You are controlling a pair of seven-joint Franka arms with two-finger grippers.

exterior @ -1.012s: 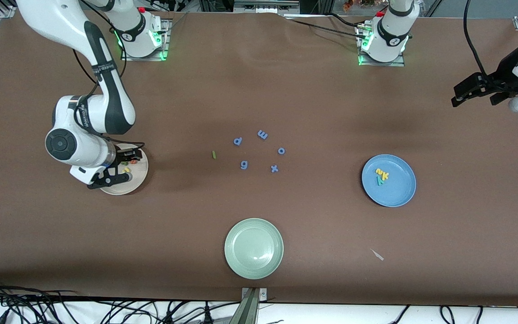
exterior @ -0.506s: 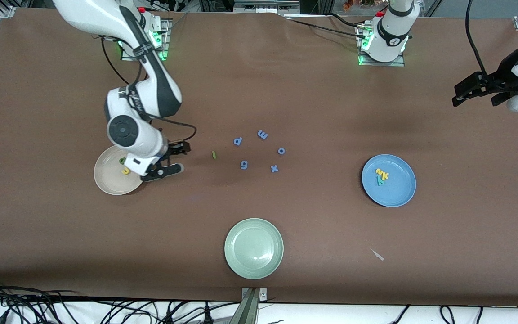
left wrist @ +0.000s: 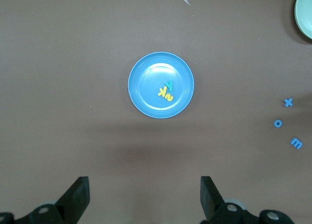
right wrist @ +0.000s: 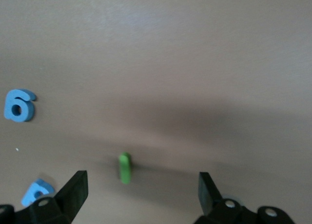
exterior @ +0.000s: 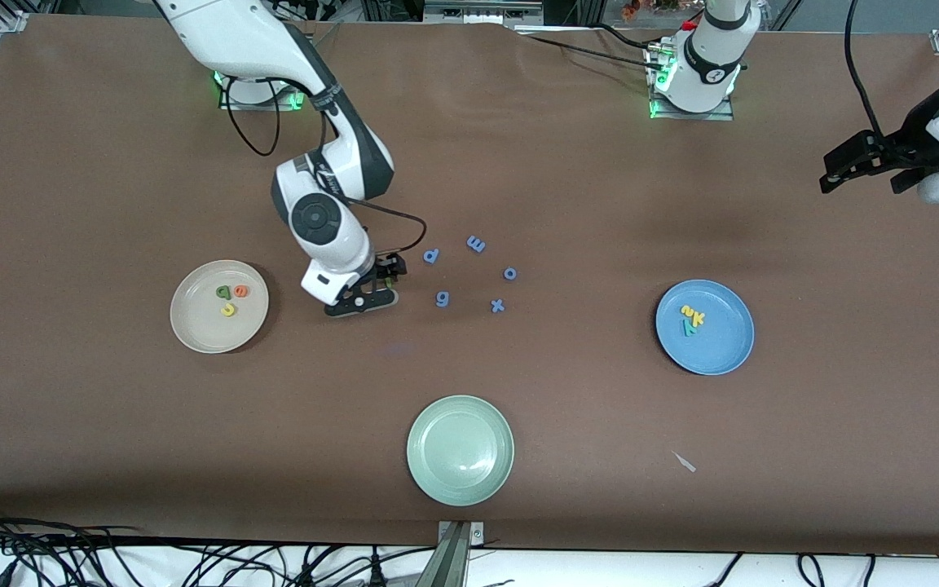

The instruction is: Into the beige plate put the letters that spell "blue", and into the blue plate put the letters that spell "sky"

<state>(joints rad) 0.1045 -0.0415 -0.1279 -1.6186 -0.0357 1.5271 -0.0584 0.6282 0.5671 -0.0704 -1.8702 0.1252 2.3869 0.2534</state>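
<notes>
The right end effector (exterior: 372,287), jaws spread wide and empty, hovers over the thin green l bar (right wrist: 125,168), the only "blue" letter on the tabletop (exterior: 111,408) rather than in the beige plate (exterior: 196,330). The next move calls for descending to straddle the l. The left end effector (exterior: 865,163), also open, waits near the tabletop's edge; the blue plate (exterior: 722,350) holds the "sky" letters (exterior: 692,318).

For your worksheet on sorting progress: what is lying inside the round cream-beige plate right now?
Inside the round cream-beige plate lie three small foam letters: a green b, an orange e and a yellow u. Nothing covers the plate. The thin green l bar is not in it.
</notes>
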